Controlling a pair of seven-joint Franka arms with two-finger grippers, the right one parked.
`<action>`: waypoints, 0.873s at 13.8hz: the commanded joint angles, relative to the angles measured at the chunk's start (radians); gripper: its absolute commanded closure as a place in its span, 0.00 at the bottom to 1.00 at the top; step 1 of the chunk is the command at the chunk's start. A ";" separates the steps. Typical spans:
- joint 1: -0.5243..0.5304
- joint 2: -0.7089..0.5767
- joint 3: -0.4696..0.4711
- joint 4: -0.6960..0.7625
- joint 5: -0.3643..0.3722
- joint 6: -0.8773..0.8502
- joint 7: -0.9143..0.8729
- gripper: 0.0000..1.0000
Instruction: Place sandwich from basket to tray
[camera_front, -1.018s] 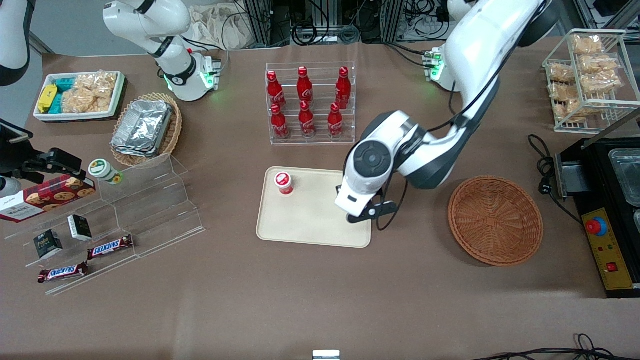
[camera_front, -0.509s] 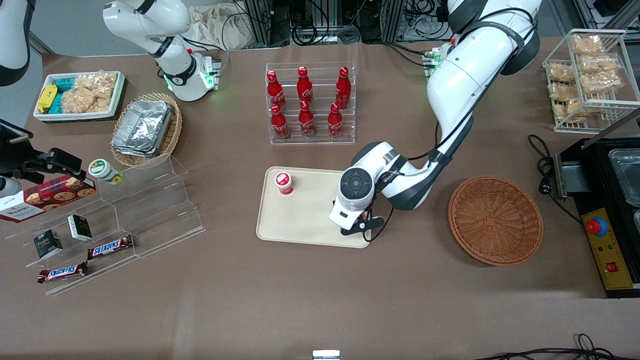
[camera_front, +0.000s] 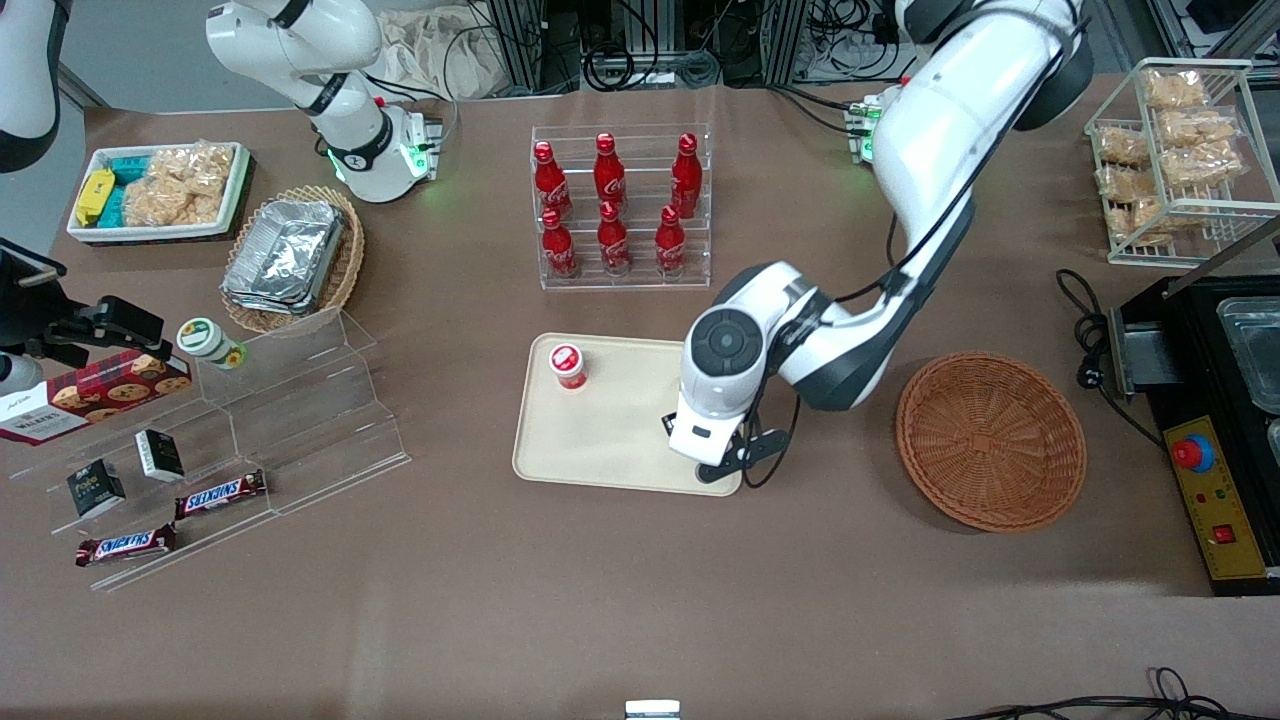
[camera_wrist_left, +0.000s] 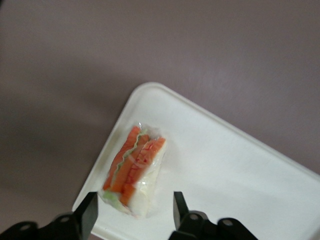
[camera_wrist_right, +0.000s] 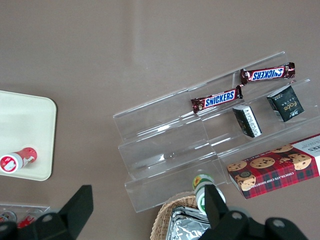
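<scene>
The sandwich (camera_wrist_left: 132, 170), wrapped in clear film with its orange and green filling showing, lies on the cream tray (camera_wrist_left: 240, 170) close to one rounded corner. My gripper (camera_wrist_left: 133, 215) hangs well above it, open, with one black finger (camera_wrist_left: 87, 217) on each side of the sandwich's end and a gap to each. From the front, the wrist (camera_front: 720, 400) covers the sandwich, over the tray (camera_front: 600, 440) corner nearest the basket. The reddish-brown wicker basket (camera_front: 990, 440) stands empty beside the tray, toward the working arm's end.
A small red-capped bottle (camera_front: 568, 366) stands on the tray. A clear rack of red cola bottles (camera_front: 620, 205) lies farther from the camera. A stepped acrylic shelf (camera_front: 290, 410) with snacks sits toward the parked arm's end. A black appliance (camera_front: 1220, 420) sits next to the basket.
The wrist dropped toward the tray's corner half a second ago and has since risen a little and shifted slightly toward the basket. Nothing else moved.
</scene>
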 joint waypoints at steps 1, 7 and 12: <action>0.046 -0.202 0.001 -0.038 0.002 -0.118 -0.062 0.00; 0.250 -0.468 0.000 -0.044 -0.148 -0.312 0.121 0.00; 0.442 -0.512 0.001 -0.052 -0.235 -0.367 0.457 0.00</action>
